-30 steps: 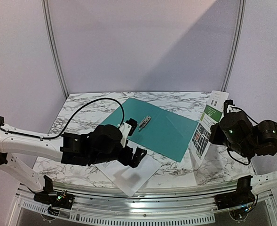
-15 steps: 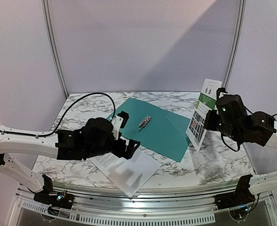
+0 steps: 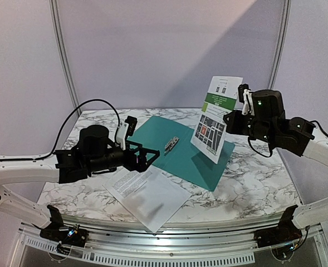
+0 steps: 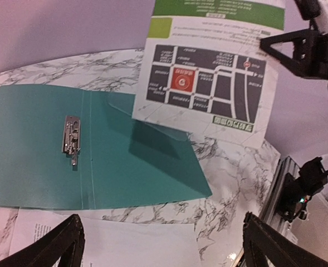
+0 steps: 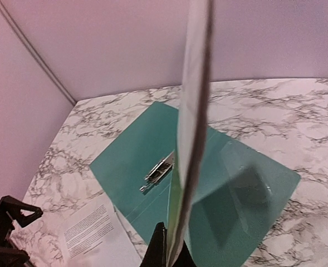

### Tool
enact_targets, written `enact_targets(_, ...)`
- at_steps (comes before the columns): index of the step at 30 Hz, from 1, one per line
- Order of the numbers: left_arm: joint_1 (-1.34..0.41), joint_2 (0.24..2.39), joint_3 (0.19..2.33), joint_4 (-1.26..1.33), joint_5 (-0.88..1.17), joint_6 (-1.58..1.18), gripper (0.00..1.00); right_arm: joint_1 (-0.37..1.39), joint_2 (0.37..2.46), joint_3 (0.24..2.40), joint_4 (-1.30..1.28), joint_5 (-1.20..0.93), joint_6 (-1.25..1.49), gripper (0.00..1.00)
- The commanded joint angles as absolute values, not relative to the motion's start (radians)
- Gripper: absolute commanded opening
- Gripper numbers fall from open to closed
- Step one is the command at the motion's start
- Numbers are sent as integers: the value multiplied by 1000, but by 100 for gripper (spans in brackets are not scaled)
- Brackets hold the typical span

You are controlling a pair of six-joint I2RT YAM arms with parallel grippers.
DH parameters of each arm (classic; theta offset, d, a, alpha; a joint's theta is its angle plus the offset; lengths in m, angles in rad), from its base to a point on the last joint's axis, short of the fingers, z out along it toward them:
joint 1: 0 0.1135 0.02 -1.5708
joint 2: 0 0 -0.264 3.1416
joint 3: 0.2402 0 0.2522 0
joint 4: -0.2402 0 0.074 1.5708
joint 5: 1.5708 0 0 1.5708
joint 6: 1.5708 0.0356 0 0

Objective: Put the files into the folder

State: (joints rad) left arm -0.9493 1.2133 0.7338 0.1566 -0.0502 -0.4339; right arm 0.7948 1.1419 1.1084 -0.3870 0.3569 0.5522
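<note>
The teal folder (image 3: 177, 161) lies open and flat on the marble table, its metal clip (image 3: 172, 144) near the spine. My right gripper (image 3: 240, 111) is shut on the right edge of the green-headed map sheet (image 3: 215, 119), which hangs tilted in the air over the folder's right half. From the right wrist I see that sheet edge-on (image 5: 194, 111), pinched in the gripper (image 5: 172, 253). The white text sheet (image 3: 147, 194) rests on the table, in front of the folder and touching its near edge. My left gripper (image 3: 144, 151) hovers open in front of the folder, with nothing between its jaws (image 4: 161, 239).
A black cable (image 3: 91, 108) loops above the left arm. The table's aluminium frame (image 4: 289, 178) runs along the front edge. Two metal posts (image 3: 63, 55) stand against the back wall.
My right gripper has lifted the map sheet from the table's right side, up and left over the folder. My left gripper has pulled back left and risen off the white sheet.
</note>
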Motion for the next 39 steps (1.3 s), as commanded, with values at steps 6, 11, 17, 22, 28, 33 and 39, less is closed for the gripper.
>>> enact_targets(6,-780,1251,719,389,297,-469,99,762,1249,1170,-182,-83,530,0)
enact_targets(11,-677,1295,719,496,459,-525,100,758,1268,1176,-130,-246,529,0)
enact_targets(17,-604,1352,739,544,579,-562,100,756,1268,1166,-67,-424,528,0)
enact_targets(22,-585,1363,726,600,652,-594,100,757,1263,1152,-31,-522,526,0)
enact_targets(28,-571,1371,744,566,666,-574,100,757,1261,1152,-9,-611,522,0)
enact_targets(33,-551,1412,756,619,750,-610,98,757,1258,1140,37,-673,519,0)
enact_targets(39,-552,1430,733,864,917,-738,77,757,1260,1107,54,-676,476,0)
